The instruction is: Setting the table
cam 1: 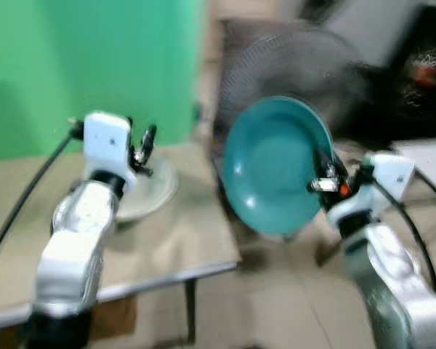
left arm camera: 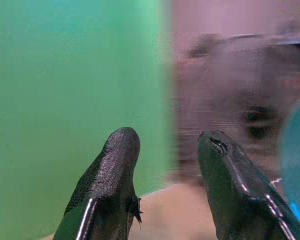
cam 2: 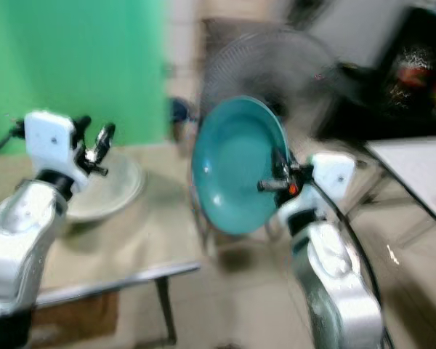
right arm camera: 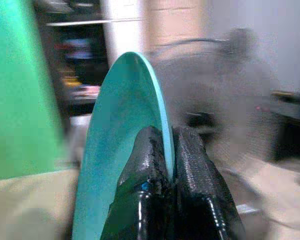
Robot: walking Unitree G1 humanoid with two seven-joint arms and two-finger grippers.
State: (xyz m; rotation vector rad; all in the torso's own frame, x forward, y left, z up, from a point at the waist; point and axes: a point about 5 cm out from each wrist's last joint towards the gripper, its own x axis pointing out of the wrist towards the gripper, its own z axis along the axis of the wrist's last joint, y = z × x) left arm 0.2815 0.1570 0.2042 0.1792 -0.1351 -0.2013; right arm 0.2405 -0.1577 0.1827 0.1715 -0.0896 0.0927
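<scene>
- Right gripper (right arm camera: 167, 165): both black fingers are pressed together on the rim of the teal plate (cam 1: 276, 163). The plate stands on edge, nearly upright, with its hollow face turned toward the robot's left.
- Plate position: it extends up and to the left from the right gripper, in the air just off the near corner of the beige table (cam 1: 182, 240). It does not touch the table.
- Left gripper (left arm camera: 165, 165): fingers apart with nothing between them. It is raised over the table, well clear of a pale shallow dish (cam 1: 156, 189) lying on the tabletop.
- Governing relation: the table surface lies to the left of and below the plate-holding gripper. Judged from this, the plate's face must tip from upright to flat before it can be set down. The right arm is the one carrying it; the left is nearer the pale dish.
- View differences: the right wrist view shows the clamp on the thin rim edge-on. The head views show the plate's full round face and the table corner beside it. All views are blurred.
- Background: a standing fan (cam 1: 291, 65) is behind the plate.
</scene>
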